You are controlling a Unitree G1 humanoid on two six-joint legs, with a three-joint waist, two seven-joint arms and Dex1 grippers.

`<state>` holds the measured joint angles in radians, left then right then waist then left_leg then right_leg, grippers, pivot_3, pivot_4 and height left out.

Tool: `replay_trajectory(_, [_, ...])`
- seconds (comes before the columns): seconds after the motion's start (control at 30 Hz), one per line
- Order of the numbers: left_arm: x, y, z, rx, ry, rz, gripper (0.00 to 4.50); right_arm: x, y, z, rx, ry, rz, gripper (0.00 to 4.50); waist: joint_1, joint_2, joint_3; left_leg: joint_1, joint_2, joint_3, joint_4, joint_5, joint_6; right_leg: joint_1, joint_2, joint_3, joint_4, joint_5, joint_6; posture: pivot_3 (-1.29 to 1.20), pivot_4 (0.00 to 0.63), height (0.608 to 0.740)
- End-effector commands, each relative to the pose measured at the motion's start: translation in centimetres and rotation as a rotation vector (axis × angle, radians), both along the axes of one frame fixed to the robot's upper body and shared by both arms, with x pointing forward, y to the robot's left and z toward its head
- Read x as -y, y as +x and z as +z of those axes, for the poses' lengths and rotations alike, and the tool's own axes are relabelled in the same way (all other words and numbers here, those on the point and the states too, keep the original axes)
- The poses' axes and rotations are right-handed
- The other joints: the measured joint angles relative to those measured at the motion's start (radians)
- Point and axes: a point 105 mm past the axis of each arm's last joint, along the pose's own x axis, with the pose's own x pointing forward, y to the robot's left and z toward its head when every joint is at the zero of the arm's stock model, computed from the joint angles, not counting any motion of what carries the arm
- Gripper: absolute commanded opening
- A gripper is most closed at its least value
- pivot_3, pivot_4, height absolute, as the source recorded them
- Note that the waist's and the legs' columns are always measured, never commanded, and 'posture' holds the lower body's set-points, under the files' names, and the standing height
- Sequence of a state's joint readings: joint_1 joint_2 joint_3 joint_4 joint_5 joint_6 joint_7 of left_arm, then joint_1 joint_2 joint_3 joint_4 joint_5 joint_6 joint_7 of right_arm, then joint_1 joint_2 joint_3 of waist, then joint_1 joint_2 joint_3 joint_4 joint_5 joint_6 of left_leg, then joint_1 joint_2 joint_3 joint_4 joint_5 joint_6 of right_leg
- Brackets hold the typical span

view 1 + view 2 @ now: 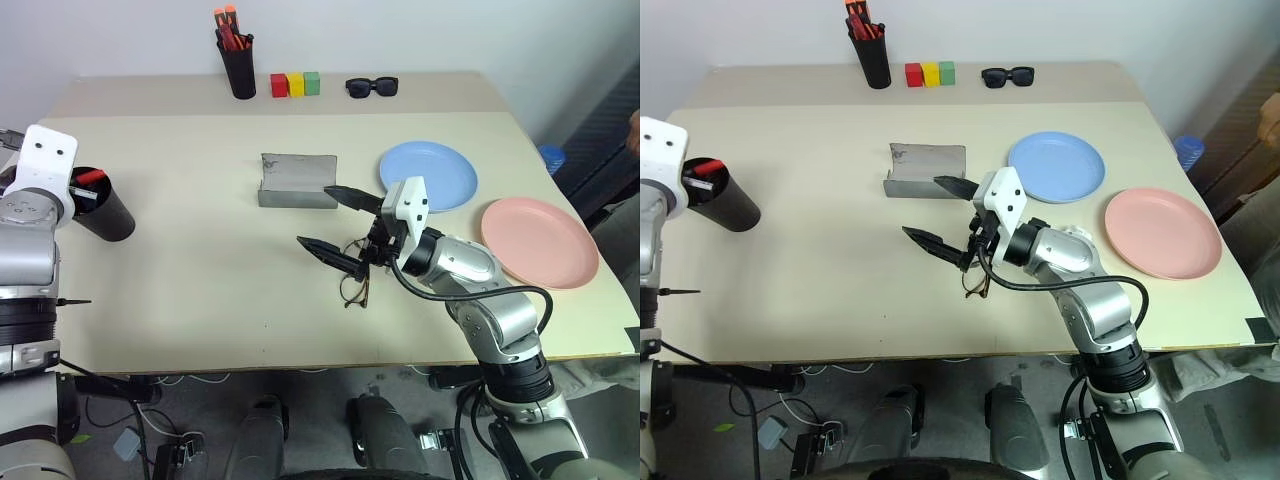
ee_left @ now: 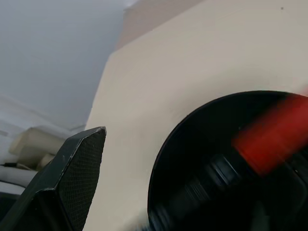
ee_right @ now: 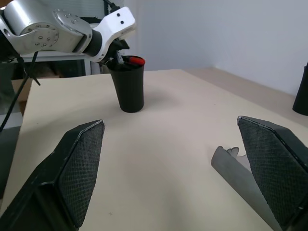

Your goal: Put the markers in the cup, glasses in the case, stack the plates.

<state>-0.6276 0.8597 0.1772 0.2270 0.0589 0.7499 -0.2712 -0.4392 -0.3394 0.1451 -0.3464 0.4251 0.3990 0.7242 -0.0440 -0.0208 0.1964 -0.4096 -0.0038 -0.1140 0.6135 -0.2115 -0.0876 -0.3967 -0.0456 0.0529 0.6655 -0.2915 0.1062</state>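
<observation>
Black cup point(image 1: 103, 208) stands at the table's point(image 1: 200, 270) left edge, and you can see a red-capped marker point(image 1: 90, 177) poking out of it. Your left gripper point(image 3: 118, 57) sits right over the cup's rim, fingers spread wide and empty. Your right gripper point(image 1: 340, 222) hovers mid-table, jaws wide apart, holding nothing. Just under it lie the glasses point(image 1: 355, 285), flat on the table. Nearby, beyond that gripper, the grey case point(image 1: 297, 181) sits open. To your right you have the blue plate point(image 1: 430, 173) and the pink plate point(image 1: 540, 240), side by side, unstacked.
</observation>
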Motion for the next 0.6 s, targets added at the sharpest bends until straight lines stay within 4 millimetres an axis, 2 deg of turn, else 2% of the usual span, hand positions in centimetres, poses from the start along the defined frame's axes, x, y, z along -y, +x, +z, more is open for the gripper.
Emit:
replay_trajectory(0.03, [-0.4, 0.1, 1.8, 0.042, 0.033, 0.013, 3.95, -0.2, -0.3, 1.0, 0.047, 0.018, 0.013, 4.5, 0.0, 0.0, 0.0, 0.0, 0.0, 0.0, 0.0, 0.0, 0.0, 0.0, 0.0, 0.0, 0.0, 0.0, 0.0, 0.0, 0.15, 0.74])
replay_trajectory(0.07, [-0.4, 0.2, 1.9, 0.045, 0.036, 0.013, 3.6, -0.2, -0.3, 1.0, 0.048, 0.018, 0.013, 4.5, -0.001, 0.0, 0.0, 0.0, 0.0, 0.0, 0.0, 0.0, 0.0, 0.0, 0.0, 0.0, 0.0, 0.0, 0.0, 0.0, 0.15, 0.74])
replay_trajectory(0.17, [-0.4, 0.4, 2.3, 0.056, 0.049, 0.02, 2.1, -0.1, -0.4, 1.0, 0.05, 0.017, 0.012, 4.5, 0.0, 0.0, 0.0, 0.0, 0.0, 0.0, 0.0, 0.0, 0.0, 0.0, 0.0, 0.0, 0.0, 0.0, 0.0, 0.0, 0.15, 0.74])
replay_trajectory(0.6, [-0.3, 1.0, 3.5, 0.108, 0.061, 0.024, 2.1, -0.3, -0.3, 1.0, 0.055, 0.012, 0.02, 4.5, 0.0, 0.0, 0.0, 0.0, 0.0, 0.0, 0.0, 0.0, 0.0, 0.0, 0.0, 0.0, 0.0, 0.0, 0.0, 0.0, 0.15, 0.74])
